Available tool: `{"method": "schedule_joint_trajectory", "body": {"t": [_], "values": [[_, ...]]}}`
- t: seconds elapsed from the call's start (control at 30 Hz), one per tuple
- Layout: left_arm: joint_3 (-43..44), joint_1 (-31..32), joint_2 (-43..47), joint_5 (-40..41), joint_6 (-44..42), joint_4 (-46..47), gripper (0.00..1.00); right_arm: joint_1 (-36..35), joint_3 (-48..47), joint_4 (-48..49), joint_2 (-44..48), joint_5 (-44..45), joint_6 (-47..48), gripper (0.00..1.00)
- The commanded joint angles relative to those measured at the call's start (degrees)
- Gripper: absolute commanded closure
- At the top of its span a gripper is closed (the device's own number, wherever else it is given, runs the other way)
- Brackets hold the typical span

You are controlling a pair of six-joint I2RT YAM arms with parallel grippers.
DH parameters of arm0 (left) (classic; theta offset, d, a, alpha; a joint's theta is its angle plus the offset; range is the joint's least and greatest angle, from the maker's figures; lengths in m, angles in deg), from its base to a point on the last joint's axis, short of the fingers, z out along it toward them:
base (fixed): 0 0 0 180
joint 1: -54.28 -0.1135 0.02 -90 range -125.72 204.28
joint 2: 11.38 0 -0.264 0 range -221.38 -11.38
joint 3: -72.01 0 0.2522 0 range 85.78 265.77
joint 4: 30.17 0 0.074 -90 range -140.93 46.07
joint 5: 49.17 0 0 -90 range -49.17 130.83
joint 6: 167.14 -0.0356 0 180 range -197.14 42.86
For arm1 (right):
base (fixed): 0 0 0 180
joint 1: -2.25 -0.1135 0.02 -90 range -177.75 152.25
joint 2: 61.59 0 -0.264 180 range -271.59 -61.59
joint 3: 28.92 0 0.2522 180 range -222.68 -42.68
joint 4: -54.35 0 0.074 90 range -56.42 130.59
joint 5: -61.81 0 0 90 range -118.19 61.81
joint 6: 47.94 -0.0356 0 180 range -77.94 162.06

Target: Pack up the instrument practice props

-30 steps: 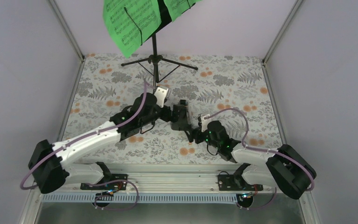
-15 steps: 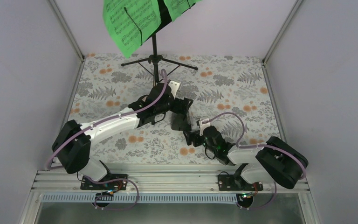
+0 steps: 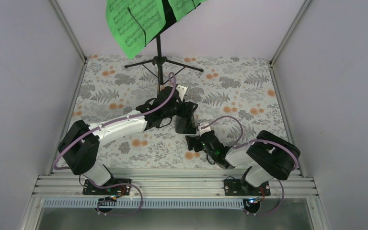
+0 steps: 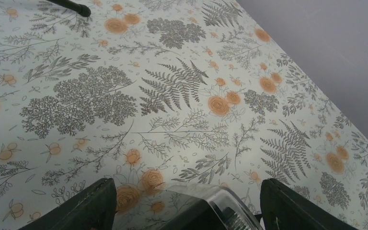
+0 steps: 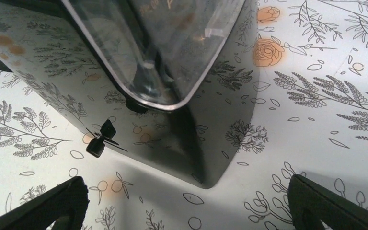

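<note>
The small dark pyramid-shaped metronome (image 3: 186, 123) stands mid-table on the floral cloth. My left gripper (image 3: 188, 110) hangs over it. In the left wrist view the metronome's clear-fronted top (image 4: 206, 211) sits between the open fingers (image 4: 84, 208), with a gap on each side. My right gripper (image 3: 194, 142) is just in front of the metronome (image 5: 172, 96), open, with only cloth between its fingers (image 5: 38, 206). The black tripod music stand (image 3: 159, 52) rises at the back. Bright green music sheets (image 3: 134, 24) lie on its desk.
The floral cloth (image 3: 249, 96) covers the table between pale side walls. One stand foot (image 4: 72, 5) shows at the top left of the left wrist view. The aluminium rail (image 3: 172, 184) with both arm bases runs along the near edge.
My left gripper has reached right over the metronome and its jaws have narrowed a little. My right gripper has opened a little wider and moved down toward the cloth.
</note>
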Motion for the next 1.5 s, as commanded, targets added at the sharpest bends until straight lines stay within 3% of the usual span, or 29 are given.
{"method": "schedule_joint_trajectory", "body": {"t": [0.0, 0.47, 0.8, 0.9, 1.1, 1.23, 1.37, 1.47], "values": [[-1.1, -0.1, -0.5, 0.5, 1.3, -0.5, 0.27, -1.7, -1.8, 2.6, -2.2, 5.6, -0.9, 0.01], [-4.8, 0.0, 1.6, 0.3, 2.7, 0.5, 0.30, -2.8, -4.6, 3.2, -8.2, 9.8, -4.2, 0.00], [-4.6, 0.0, 1.2, -1.6, 2.0, 1.3, 0.34, -2.9, -7.8, 2.6, -13.6, 12.9, -0.9, 0.00], [-4.6, 0.0, 1.1, -2.0, 1.8, 1.5, 0.35, -2.9, -7.9, 3.4, -14.1, 12.7, -0.3, 0.07], [-5.0, 0.0, 0.5, -2.8, 1.9, 2.0, 0.36, -3.0, -7.0, 4.0, -13.6, 12.2, -0.7, 0.36], [-5.0, 0.0, 0.4, -3.0, 1.9, 2.1, 0.37, -3.1, -6.2, 4.0, -12.1, 12.3, -0.9, 0.46], [-5.0, 0.0, 0.4, -3.0, 1.8, 2.2, 0.37, -3.1, -5.7, 3.8, -10.7, 12.2, -1.0, 0.50], [-5.0, -0.1, 0.8, -2.9, 1.3, 2.1, 0.35, -3.1, -5.4, 2.7, -9.2, 11.7, -0.8, 0.40]]}}
